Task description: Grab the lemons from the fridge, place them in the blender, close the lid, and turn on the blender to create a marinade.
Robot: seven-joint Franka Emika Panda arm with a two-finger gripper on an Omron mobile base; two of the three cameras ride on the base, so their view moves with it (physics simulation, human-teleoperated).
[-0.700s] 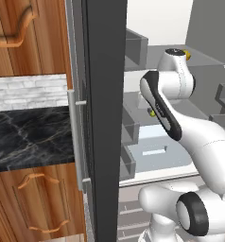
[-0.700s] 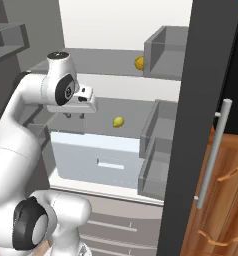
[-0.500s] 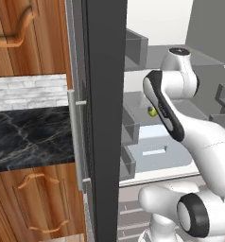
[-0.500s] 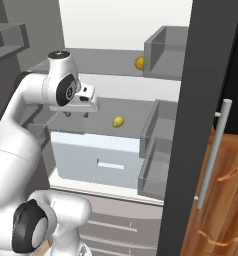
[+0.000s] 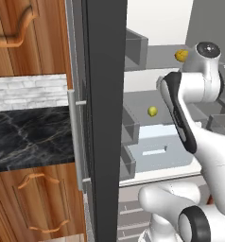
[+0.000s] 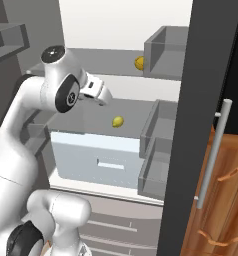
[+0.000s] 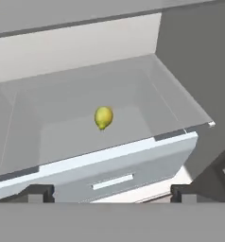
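Item: lemons, open fridge w/ arm inside.
Lemon 1: on shelf above pale drawer, long axis upright in hand view, nub twd drawer front. Lemon 2: one shelf higher, orientation unclear. Gripper: jaws spread wide, holding nothing, above drawer, apart from lemon 1.

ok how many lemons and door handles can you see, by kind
lemons: 2, one on the shelf above the drawer, one on the higher shelf
silver fridge door handles: 2
wooden cabinet handles: 5
total: 9
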